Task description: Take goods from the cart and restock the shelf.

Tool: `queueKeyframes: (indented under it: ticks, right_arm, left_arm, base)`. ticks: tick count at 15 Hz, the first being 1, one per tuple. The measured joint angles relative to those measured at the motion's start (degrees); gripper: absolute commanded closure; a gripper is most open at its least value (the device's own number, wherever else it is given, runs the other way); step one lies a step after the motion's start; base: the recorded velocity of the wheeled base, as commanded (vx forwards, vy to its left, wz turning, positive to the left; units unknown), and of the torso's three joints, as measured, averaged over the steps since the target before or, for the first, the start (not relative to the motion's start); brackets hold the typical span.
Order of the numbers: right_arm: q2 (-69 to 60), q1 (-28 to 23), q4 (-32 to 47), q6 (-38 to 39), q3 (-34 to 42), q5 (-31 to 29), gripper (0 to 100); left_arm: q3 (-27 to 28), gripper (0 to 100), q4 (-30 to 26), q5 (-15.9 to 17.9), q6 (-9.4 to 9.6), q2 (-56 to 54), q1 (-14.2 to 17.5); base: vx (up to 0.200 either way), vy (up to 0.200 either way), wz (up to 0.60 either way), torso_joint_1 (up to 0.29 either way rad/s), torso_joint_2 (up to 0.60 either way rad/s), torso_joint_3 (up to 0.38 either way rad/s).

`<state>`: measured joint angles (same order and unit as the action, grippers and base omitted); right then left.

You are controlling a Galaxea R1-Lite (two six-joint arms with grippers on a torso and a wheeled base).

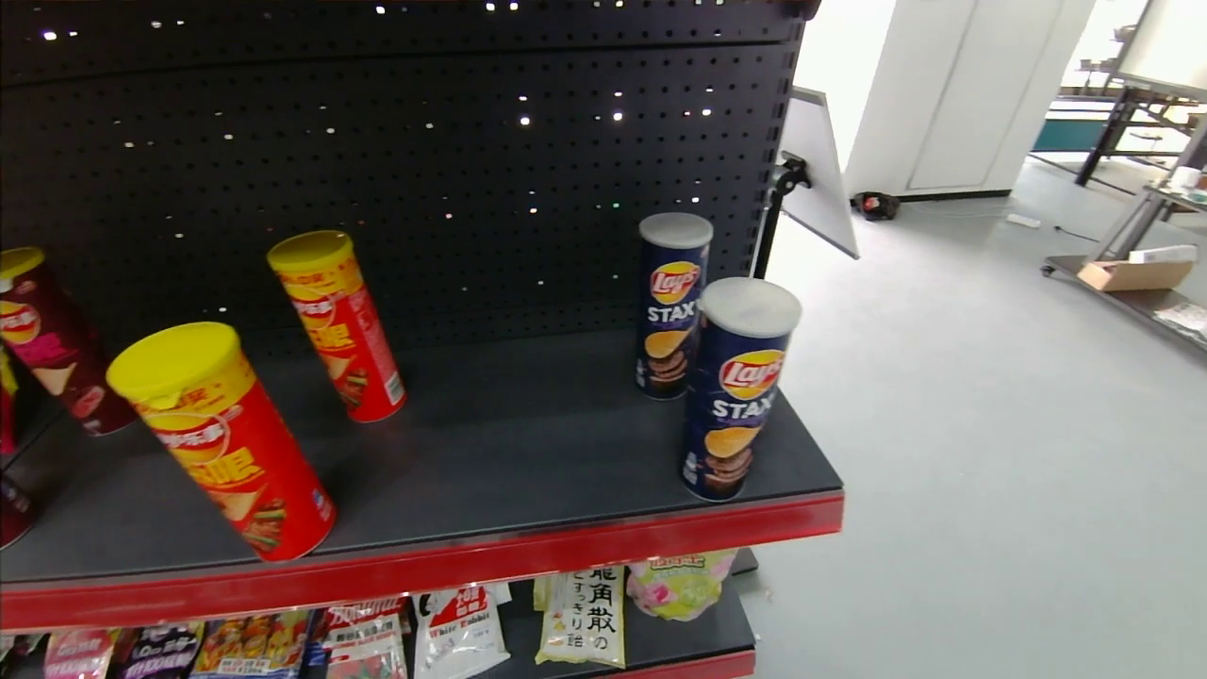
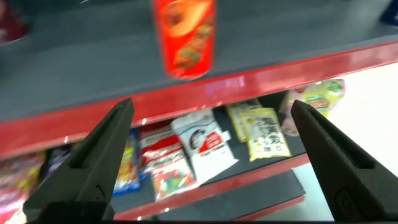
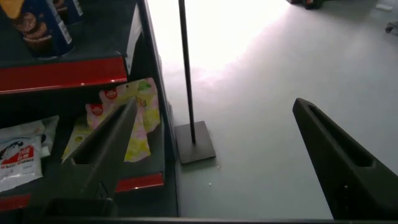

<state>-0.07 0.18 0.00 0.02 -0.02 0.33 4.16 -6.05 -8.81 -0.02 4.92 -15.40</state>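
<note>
On the dark shelf (image 1: 528, 443) with its red front edge stand two red chip cans with yellow lids, one near the front (image 1: 226, 443) and one farther back (image 1: 339, 325). Two blue chip cans stand at the right end, one at the front corner (image 1: 737, 387) and one behind it (image 1: 671, 304). My left gripper (image 2: 211, 134) is open in front of the shelf edge, below the front red can (image 2: 185, 37), holding nothing. My right gripper (image 3: 214, 134) is open beside the shelf's right end, over the floor, empty. A blue can (image 3: 40, 28) stands above it on the shelf corner.
Dark red cans (image 1: 47, 339) stand at the shelf's left end. Snack bags (image 1: 580, 618) (image 2: 202, 146) fill the lower shelf. A thin stand with a square base (image 3: 194, 143) and a white board (image 1: 818, 170) rise by the shelf's right side. Open grey floor (image 1: 990, 424) lies to the right.
</note>
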Motion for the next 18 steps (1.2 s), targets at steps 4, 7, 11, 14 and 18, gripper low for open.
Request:
queueKeyframes:
  ticks: [4, 7, 11, 14, 18]
  right_arm:
    - [0.0, 0.09, -0.05, -0.02, 0.02, -0.01, 0]
    - [0.0, -0.05, -0.05, -0.02, 0.02, 0.1, 0]
    - [0.0, -0.05, -0.07, -0.1, 0.0, 0.1, 0]
    - [0.0, -0.05, -0.07, 0.05, 0.0, 0.02, 0]
    - [0.0, -0.05, -0.07, 0.11, 0.0, 0.07, 0]
  left_arm:
    - [-0.05, 0, 0.0, 0.23, 0.0, 0.02, 0.07]
    - [0.57, 0, -0.33, -3.83, -0.16, 0.17, 0.18]
    - [1.99, 0, -2.86, -4.13, -1.3, 0.8, 7.16]
    - [1.35, 0, -0.76, 2.12, -2.84, -1.45, 13.53]
    - [-3.54, 0, 8.86, 10.23, -1.87, -3.89, 14.99]
  base:
    - [0.0, 0.0, 0.0, 0.0, 0.0, 0.0]
    - [0.0, 0.0, 0.0, 0.0, 0.0, 0.0]
    - [0.0, 0.0, 0.0, 0.0, 0.0, 0.0]
    - [0.0, 0.0, 0.0, 0.0, 0.0, 0.0]
    - [0.0, 0.0, 0.0, 0.0, 0.0, 0.0]
